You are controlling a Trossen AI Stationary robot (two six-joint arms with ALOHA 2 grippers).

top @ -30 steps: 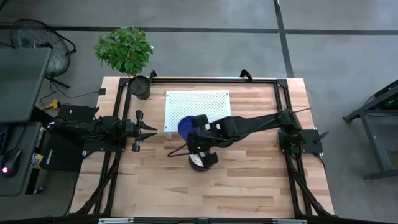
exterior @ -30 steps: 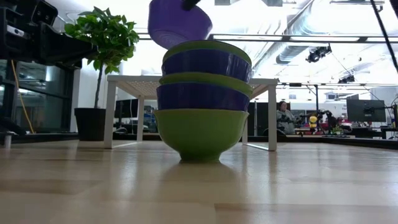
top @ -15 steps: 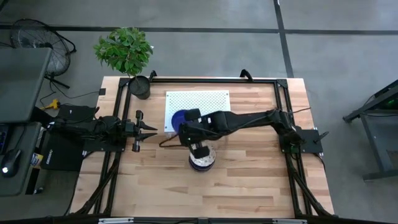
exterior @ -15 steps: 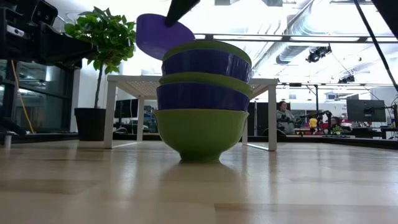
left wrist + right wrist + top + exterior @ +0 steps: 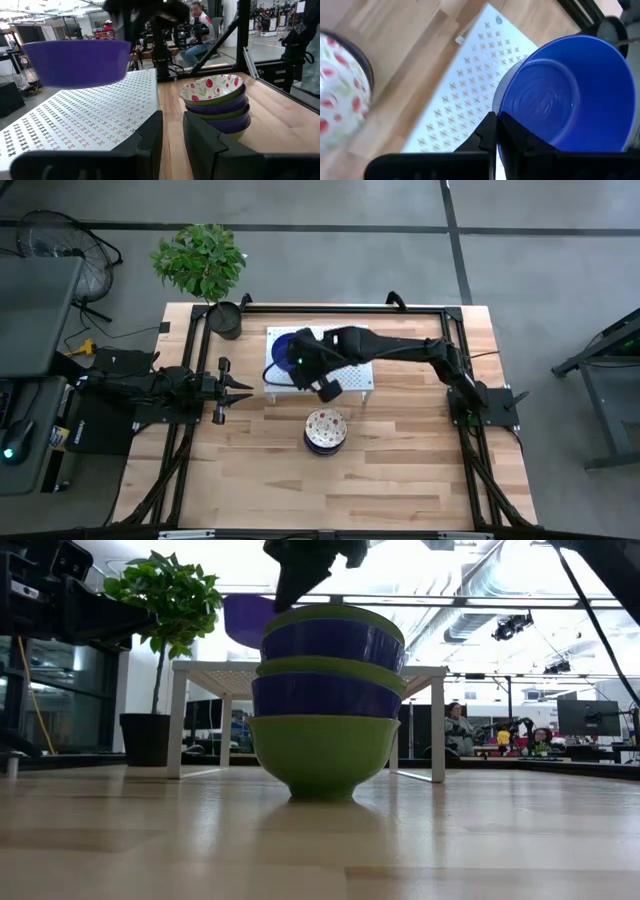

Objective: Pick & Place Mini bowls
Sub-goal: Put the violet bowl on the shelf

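the left gripper (image 5: 240,391) waits at the desk's (image 5: 400,470) left side, its arm lying flat and pointing toward the middle. its two dark fingers (image 5: 150,135) stand a narrow gap apart and hold nothing. behind it, at the desk's far left corner, a black pot (image 5: 225,321) carries a leafy plant (image 5: 200,258).

next comes a white perforated rack (image 5: 345,340), standing on legs near the far edge of the desk. the right gripper (image 5: 296,361) hangs over the rack's left end, clamped on the rim of a blue bowl (image 5: 285,352). in the right wrist view the blue bowl (image 5: 570,92) sits open side toward the camera with the closed fingers (image 5: 487,135) pinching its near rim. in the left wrist view the bowl (image 5: 77,62) seems to float just above the rack (image 5: 90,115), though contact is hard to judge from there.

nearer the front, about mid-desk, a stack (image 5: 326,431) of bowls stands well apart from the rack. the low view shows green and blue bowls nested in the stack (image 5: 325,700). the top one (image 5: 212,89) is cream with red and green speckles inside.

the right arm (image 5: 410,352) stretches back from the rack to its base at the desk's right side.
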